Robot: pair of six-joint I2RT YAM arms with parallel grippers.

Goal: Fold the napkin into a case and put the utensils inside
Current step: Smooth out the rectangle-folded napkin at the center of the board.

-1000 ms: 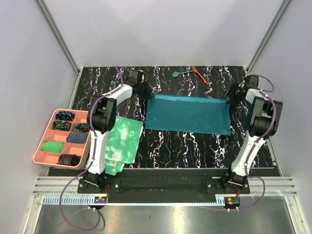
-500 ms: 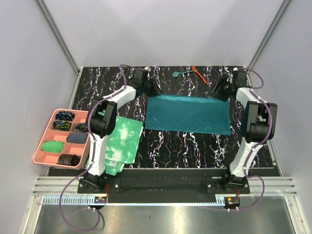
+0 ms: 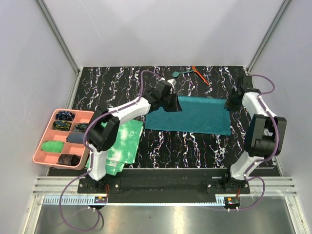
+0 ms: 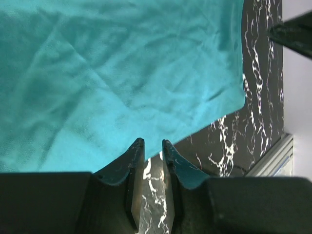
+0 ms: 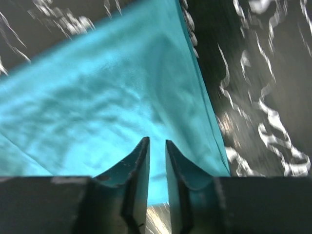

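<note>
You have the napkin (image 3: 200,117) mid-tabletop (image 3: 195,146), utensils (image 3: 187,72) behind it (far edge), tray (image 3: 43,146) beside the left edge, cloths (image 3: 122,144) near-left.

I can read no text, label, brand, number or sign on my feeds, whether on the napkin (image 3: 195,114), pink tray (image 3: 42,136) or surface (image 3: 195,146).

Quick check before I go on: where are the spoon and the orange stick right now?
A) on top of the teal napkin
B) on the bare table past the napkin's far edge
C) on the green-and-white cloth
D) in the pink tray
B: the spoon and the orange stick lie on the table, beyond the far edge of the napkin.
</note>
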